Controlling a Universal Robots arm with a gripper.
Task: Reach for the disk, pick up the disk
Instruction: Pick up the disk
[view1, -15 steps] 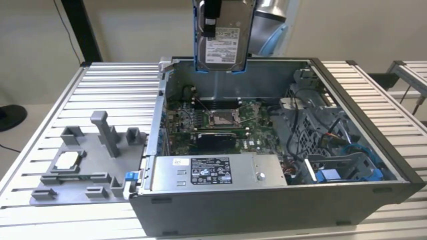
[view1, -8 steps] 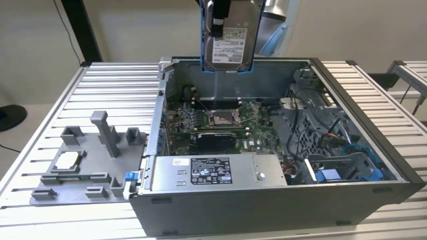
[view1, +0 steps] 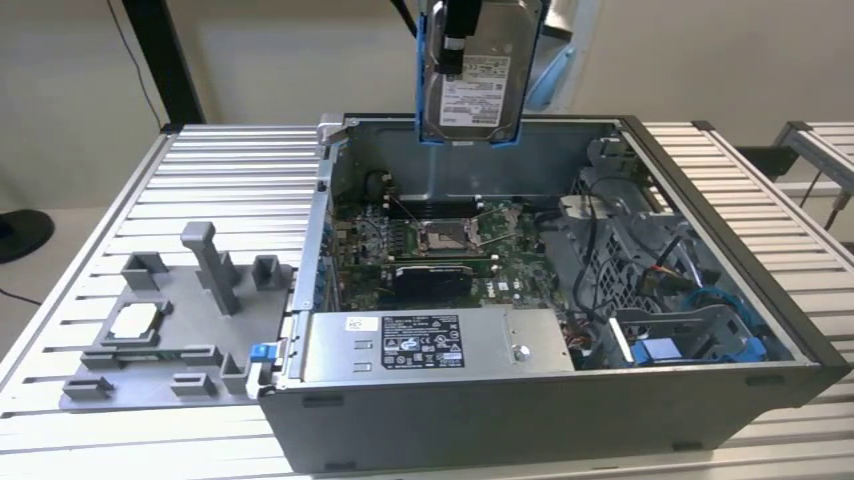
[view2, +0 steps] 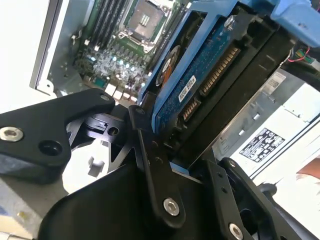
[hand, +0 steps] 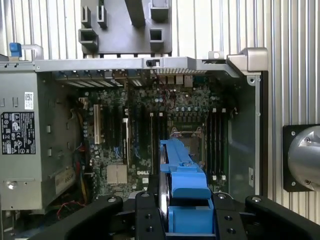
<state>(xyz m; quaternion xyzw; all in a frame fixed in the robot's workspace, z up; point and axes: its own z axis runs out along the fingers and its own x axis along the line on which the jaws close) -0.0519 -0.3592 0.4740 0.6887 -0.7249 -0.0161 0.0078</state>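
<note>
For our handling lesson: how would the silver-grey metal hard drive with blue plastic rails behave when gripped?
The silver-grey metal hard drive hangs upright without sagging, so probably stiff. Metal body: likely heavy for its size. Its exposed blue circuit board suggests fragility if dropped.

No words or numbers clear enough to read, except "DELL" on the green motherboard.
Disk (view1: 497, 45): white label (view1: 470, 100), tiny black print, bar codes.
Disk's blue board, second wrist view: bar-code sticker (view2: 186, 89).
Silver box (view1: 527, 340): black label (view1: 420, 342) with white print and small signs, little white tag (view1: 360, 323) just beside it.
</note>
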